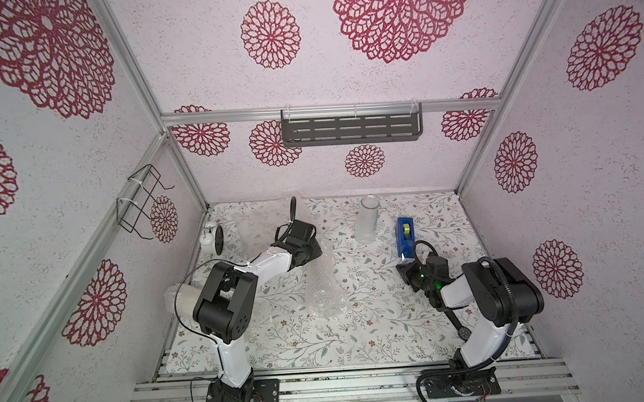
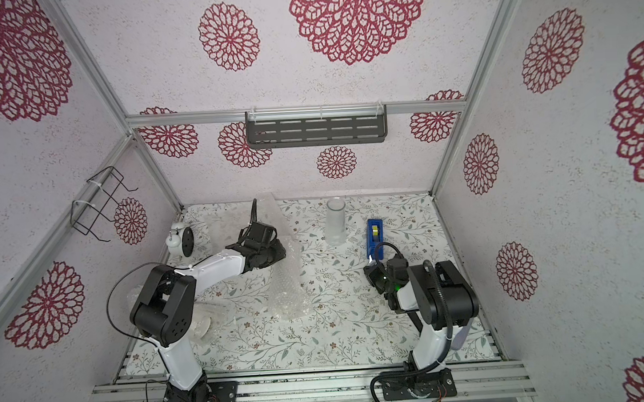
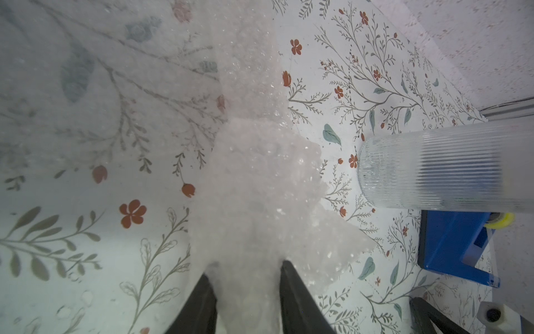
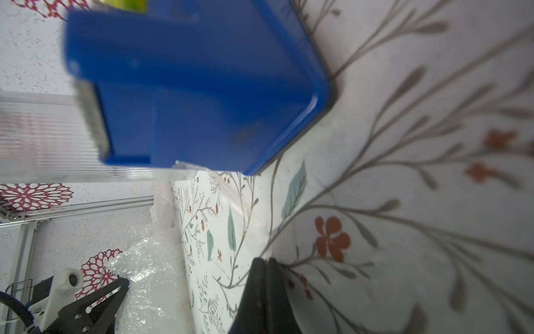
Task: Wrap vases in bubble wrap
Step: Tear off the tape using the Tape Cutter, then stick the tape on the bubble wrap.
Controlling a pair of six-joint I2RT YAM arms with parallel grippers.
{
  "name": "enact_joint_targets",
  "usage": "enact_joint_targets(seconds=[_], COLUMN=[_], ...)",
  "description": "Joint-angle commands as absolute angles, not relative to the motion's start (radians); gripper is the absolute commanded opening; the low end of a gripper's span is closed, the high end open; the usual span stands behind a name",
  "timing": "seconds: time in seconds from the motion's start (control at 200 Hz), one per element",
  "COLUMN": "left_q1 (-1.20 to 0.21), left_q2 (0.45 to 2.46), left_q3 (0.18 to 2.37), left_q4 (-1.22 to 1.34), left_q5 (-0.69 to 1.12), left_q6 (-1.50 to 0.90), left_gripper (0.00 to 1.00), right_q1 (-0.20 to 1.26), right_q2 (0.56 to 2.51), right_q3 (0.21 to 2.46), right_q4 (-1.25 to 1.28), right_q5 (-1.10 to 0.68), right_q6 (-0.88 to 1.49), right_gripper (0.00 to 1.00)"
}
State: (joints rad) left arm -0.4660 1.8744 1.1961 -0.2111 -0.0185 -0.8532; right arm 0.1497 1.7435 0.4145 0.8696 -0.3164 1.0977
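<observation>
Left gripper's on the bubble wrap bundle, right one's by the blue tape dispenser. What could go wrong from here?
1. The left gripper pinches only the crinkly clear bubble wrap bundle; it may slip or unroll.
2. The shut right gripper sits by the blue plastic tape dispenser, near the upright ribbed glass cylinder; a swing might topple it.

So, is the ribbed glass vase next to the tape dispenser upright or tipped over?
Upright. In a top view the ribbed glass vase stands on its base, open rim up, unwrapped.

Top views: you see the whole table [image 1: 320, 345] from high overhead. Wrist views: close along each gripper's fingers [image 3: 294, 297] [image 4: 260, 289], sharing the blue tape dispenser [image 3: 450, 248] [image 4: 202, 86] ahead.
</observation>
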Motion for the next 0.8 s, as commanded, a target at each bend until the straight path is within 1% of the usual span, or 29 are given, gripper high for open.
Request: enact_joint_targets(seconds=[0.0,0.075,0.145,0.255,0.33,0.405,0.44,0.595,0.796], left_q1=[-0.490,-0.490,-0.491,-0.494,-0.497,-0.502,-0.505,-0.518,-0.540], left_q2=[1.953,1.954,1.954,1.953,1.954,1.954,1.989,2.011,2.039], left_q3=[1.155,1.158,1.164,1.163,1.164,1.171,1.174,1.202,1.234], left_q4=[-0.359,-0.357,-0.357,-0.351,-0.346,-0.345,-0.346,-0.355,-0.364], left_q5=[0.000,0.007,0.017,0.019,0.023,0.032,0.032,0.050,0.069], left_q6=[-0.841,-0.834,-0.824,-0.816,-0.815,-0.809,-0.804,-0.779,-0.736], left_gripper=[0.36,0.36,0.35,0.35,0.35,0.35,0.35,0.35,0.35], right_q1=[0.188,0.227,0.274,0.344,0.378,0.422,0.442,0.488,0.528], right_q2=[1.640,1.570,1.519,1.479,1.484,1.502,1.512,1.571,1.617], right_q3=[0.431,0.476,0.545,0.619,0.665,0.734,0.772,0.935,1.064], right_q4=[0.735,0.664,0.532,0.457,0.433,0.346,0.277,-0.007,-0.238], right_q5=[-0.338,-0.384,-0.410,-0.475,-0.539,-0.590,-0.592,-0.644,-0.653], right_q6=[0.977,0.873,0.766,0.646,0.584,0.483,0.425,0.171,-0.053], right_gripper=[0.00,0.00,0.00,0.00,0.00,0.00,0.00,0.00,0.00])
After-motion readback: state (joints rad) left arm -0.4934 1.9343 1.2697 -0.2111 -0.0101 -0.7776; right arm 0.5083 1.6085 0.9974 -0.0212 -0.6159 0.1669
